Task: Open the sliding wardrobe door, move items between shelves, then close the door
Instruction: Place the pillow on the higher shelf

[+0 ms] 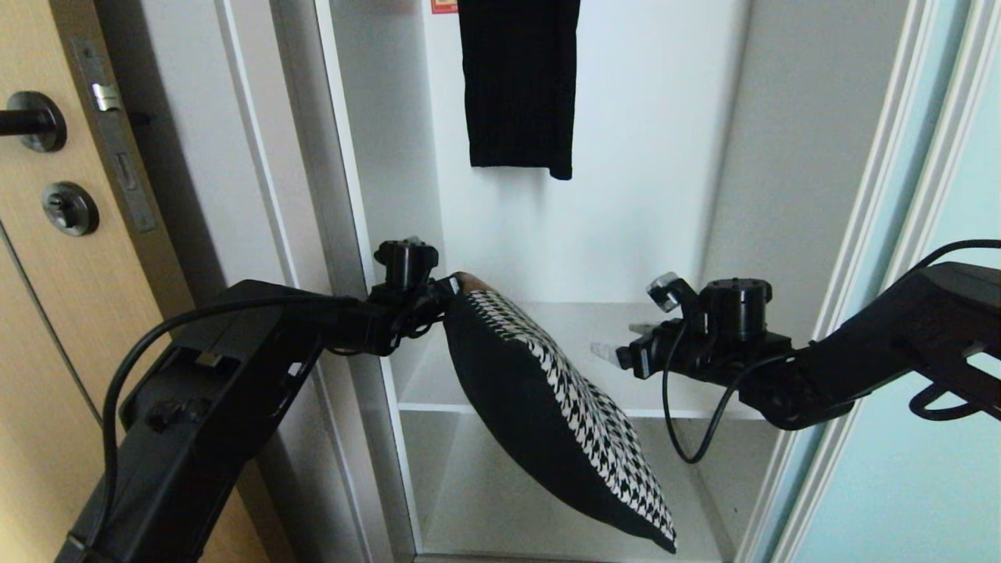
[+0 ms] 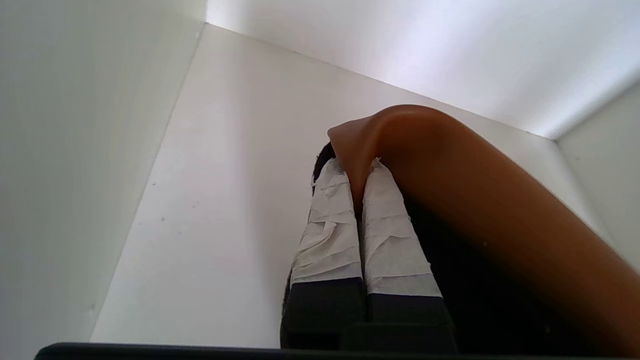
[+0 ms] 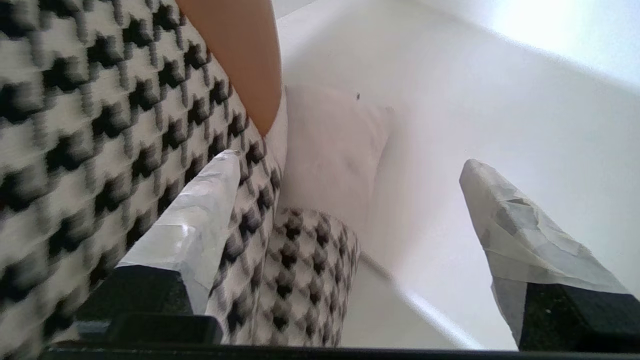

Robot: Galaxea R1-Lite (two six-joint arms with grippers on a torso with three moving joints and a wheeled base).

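In the open wardrobe compartment, in front of the plain white laminate shelf (image 1: 586, 328) and hanging past its front edge, a padded, folded bundle of black fabric with a black-and-white houndstooth face and a rust-brown corner (image 1: 547, 407) dangles at a slant. Its upper corner is at shelf height by the compartment's left wall and its lower corner reaches down before the lower white shelf (image 1: 485, 500). The left gripper (image 2: 357, 200) is pinched tight on that rust-brown corner, the taped fingers (image 2: 330, 225) pressed together with the cloth between them. The right gripper (image 1: 622, 344) stands with its jaws spread wide and nothing between them, out over the upper shelf's front edge on the right. In the right wrist view one taped finger lies just against the houndstooth face, though whether it truly touches I cannot tell, and the other stands well clear.

The bundle looks to hang from the one corner alone, so I judge it should be carried slowly to keep it from swinging, and brought well over the chosen board before the left jaws part. The right gripper would do well to keep out of its path or steady the sagging side.

A long narrow black garment (image 1: 520, 86) hangs at the back, above. The frosted pale aqua glass sliding door in its silver-white frame (image 1: 931, 438) stands pushed to the right, and a tan wooden door with a dark lever handle (image 1: 31, 234) is on the far left.
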